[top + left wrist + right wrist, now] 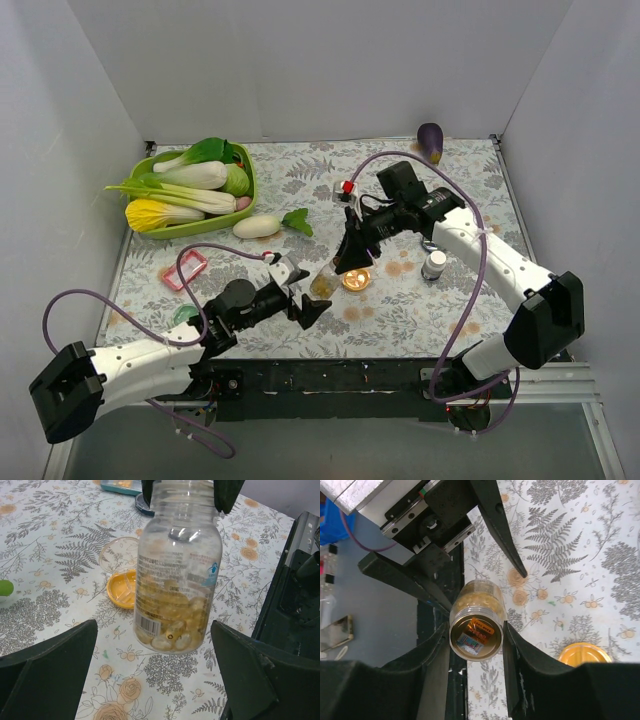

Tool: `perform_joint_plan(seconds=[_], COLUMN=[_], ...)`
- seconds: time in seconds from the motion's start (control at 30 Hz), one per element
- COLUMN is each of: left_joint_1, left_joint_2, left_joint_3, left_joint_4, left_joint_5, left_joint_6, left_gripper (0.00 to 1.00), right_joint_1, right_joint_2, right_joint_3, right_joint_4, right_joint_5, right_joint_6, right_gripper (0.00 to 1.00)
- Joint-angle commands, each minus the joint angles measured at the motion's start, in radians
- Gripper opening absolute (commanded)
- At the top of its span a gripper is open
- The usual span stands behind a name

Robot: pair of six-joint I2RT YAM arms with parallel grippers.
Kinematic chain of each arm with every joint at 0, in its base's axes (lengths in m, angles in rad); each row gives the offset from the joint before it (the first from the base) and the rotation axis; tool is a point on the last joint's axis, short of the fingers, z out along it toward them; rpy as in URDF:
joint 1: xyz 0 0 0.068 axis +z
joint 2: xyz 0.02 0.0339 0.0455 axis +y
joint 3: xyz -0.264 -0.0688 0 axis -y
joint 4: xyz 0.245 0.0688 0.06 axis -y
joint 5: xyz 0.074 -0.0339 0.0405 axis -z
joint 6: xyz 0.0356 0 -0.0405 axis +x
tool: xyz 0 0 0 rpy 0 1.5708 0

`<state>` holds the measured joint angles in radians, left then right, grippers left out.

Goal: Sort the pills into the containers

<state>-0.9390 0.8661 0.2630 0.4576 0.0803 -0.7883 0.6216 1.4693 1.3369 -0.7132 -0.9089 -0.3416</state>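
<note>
A clear pill bottle (322, 285) with yellow softgels in it has its cap on. My right gripper (350, 264) is shut on its neck from above; in the right wrist view my right gripper (476, 632) has a finger on each side of the closed cap of the bottle (476, 625). My left gripper (154, 630) is open, with its fingers spread either side of the bottle's base (172, 630) and not touching it. The amber-orange container (356, 281) lies just right of the bottle, its clear lid (117, 552) flipped open beside it (122, 587). A pale green dish (183, 315) sits by the left arm.
A green tray (247, 175) of vegetables is at the back left, with a white radish (258, 226) next to it. An eggplant (430, 142) lies at the back wall. A small white-capped bottle (434, 264) stands under the right arm. A pink box (185, 270) lies left.
</note>
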Motion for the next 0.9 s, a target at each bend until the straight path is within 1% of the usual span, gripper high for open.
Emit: perform_joint_plan(seconds=[0.0, 0.07, 0.1, 0.23, 0.3, 0.33, 0.4, 0.53, 0.63, 0.67, 0.73, 0.77, 0.8, 0.87], left_joint_1=[-0.007, -0.009, -0.009, -0.009, -0.009, -0.009, -0.009, -0.009, -0.011, -0.011, -0.011, -0.011, -0.011, -0.011], left_joint_2=[0.022, 0.025, 0.030, 0.057, 0.073, 0.074, 0.076, 0.080, 0.083, 0.083, 0.082, 0.080, 0.077, 0.053], left_joint_3=[0.050, 0.068, 0.073, 0.084, 0.075, 0.070, 0.061, 0.062, 0.074, 0.077, 0.079, 0.081, 0.082, 0.073], left_joint_4=[0.119, 0.121, 0.121, 0.122, 0.137, 0.141, 0.157, 0.164, 0.156, 0.153, 0.150, 0.136, 0.122, 0.102], left_joint_5=[0.004, 0.006, 0.022, 0.087, 0.102, 0.104, 0.107, 0.104, 0.111, 0.111, 0.114, 0.118, 0.118, 0.136], left_joint_6=[0.058, 0.046, 0.040, -0.003, -0.025, -0.031, -0.043, -0.042, -0.043, -0.046, -0.051, -0.052, -0.057, -0.071], left_gripper=[0.98, 0.95, 0.90, 0.84, 0.82, 0.79, 0.79, 0.75, 0.59, 0.46, 0.30, 0.08, 0.00, 0.00], right_joint_1=[-0.029, -0.045, -0.051, -0.080, -0.092, -0.094, -0.102, -0.102, -0.103, -0.103, -0.103, -0.106, -0.108, -0.109], right_joint_2=[-0.038, -0.049, -0.052, -0.061, -0.067, -0.070, -0.075, -0.075, -0.079, -0.081, -0.084, -0.089, -0.093, -0.102], right_joint_3=[-0.054, -0.082, -0.090, -0.128, -0.156, -0.165, -0.183, -0.205, -0.222, -0.225, -0.231, -0.231, -0.231, -0.219], right_joint_4=[0.080, 0.106, 0.130, 0.221, 0.288, 0.310, 0.345, 0.382, 0.396, 0.400, 0.403, 0.403, 0.402, 0.356], right_joint_5=[-0.169, -0.202, -0.212, -0.261, -0.291, -0.298, -0.318, -0.326, -0.323, -0.321, -0.321, -0.323, -0.324, -0.335], right_joint_6=[0.095, 0.133, 0.147, 0.225, 0.288, 0.315, 0.369, 0.395, 0.412, 0.412, 0.414, 0.412, 0.408, 0.350], right_gripper=[0.01, 0.01, 0.01, 0.01, 0.01, 0.01, 0.01, 0.01, 0.01, 0.01, 0.01, 0.01, 0.01, 0.01])
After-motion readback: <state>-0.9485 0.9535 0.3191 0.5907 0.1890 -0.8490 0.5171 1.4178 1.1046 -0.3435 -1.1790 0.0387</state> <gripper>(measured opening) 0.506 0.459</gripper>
